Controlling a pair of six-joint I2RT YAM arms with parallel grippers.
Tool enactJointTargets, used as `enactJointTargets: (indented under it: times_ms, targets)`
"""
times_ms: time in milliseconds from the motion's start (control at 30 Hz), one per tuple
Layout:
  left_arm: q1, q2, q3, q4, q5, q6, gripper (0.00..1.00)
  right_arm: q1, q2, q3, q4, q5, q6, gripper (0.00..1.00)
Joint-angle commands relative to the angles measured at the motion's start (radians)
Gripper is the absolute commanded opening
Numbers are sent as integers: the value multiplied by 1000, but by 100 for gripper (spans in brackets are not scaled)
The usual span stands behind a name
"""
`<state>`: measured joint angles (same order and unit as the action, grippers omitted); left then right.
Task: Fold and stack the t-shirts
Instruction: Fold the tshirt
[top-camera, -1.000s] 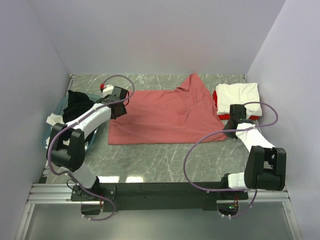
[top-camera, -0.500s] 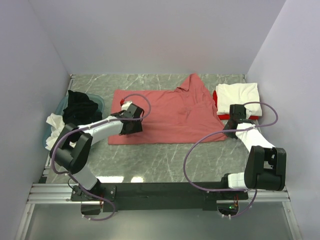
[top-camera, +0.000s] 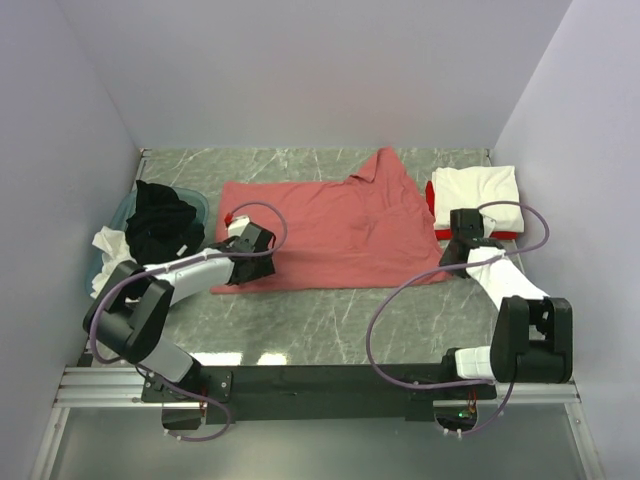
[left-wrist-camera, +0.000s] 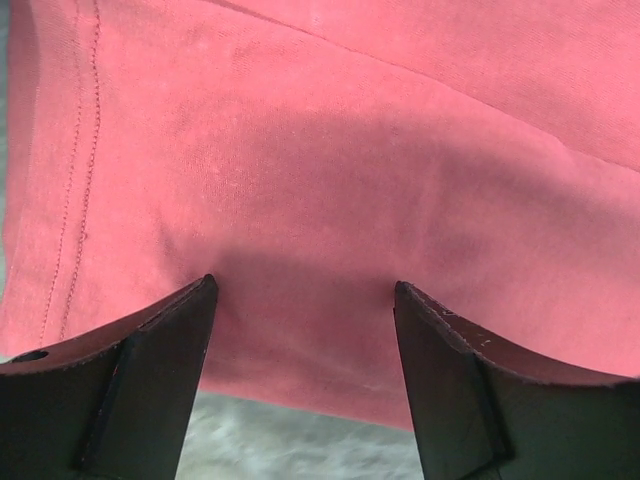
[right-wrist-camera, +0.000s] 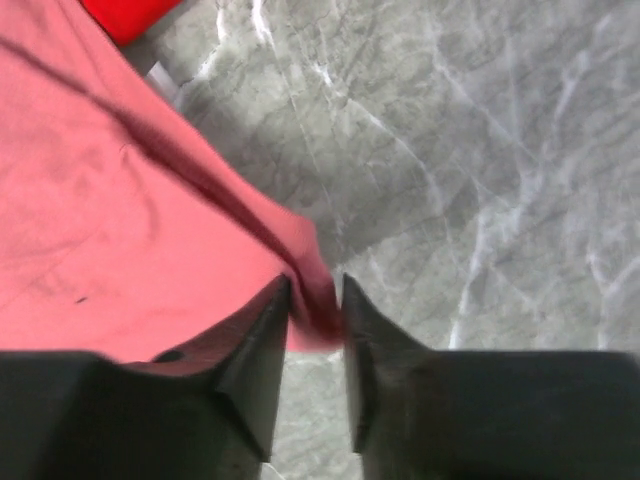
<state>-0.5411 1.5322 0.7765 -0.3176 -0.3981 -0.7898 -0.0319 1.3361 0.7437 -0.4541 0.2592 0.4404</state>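
Seen from above, a salmon-pink shirt (top-camera: 330, 230) with a collar lies spread flat across the middle of a grey marbled tabletop (top-camera: 330, 320). Its collar is toward the right and its hem toward the left. A folded cream-white shirt (top-camera: 478, 185) rests on a red shirt (top-camera: 432, 200) at the right, just beside the pink one. A black shirt (top-camera: 160, 215) is heaped in a teal basin (top-camera: 197, 203) at the left.

The step in hand appears to be straightening the pink shirt, with each arm at one near corner. The left fingers (left-wrist-camera: 160, 350) are spread wide and hold nothing. They hover over the cloth just inside the near left hem. The right fingers (right-wrist-camera: 255, 350) are almost together, and the shirt's near right corner fills the narrow gap between them.

The next move probably calls for the left fingers to lower and close on their corner while the right fingers let go of theirs.
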Motion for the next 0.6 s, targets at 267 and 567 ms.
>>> enactJointTargets:
  times_ms: [267,567]
  targets:
    - [-3,-75,85,-183,-117,-12,78,214,-147,83,-90,146,50,54]
    - [-86,8,204,-40,10,24,78,365,3,103,126,-132,92,54]
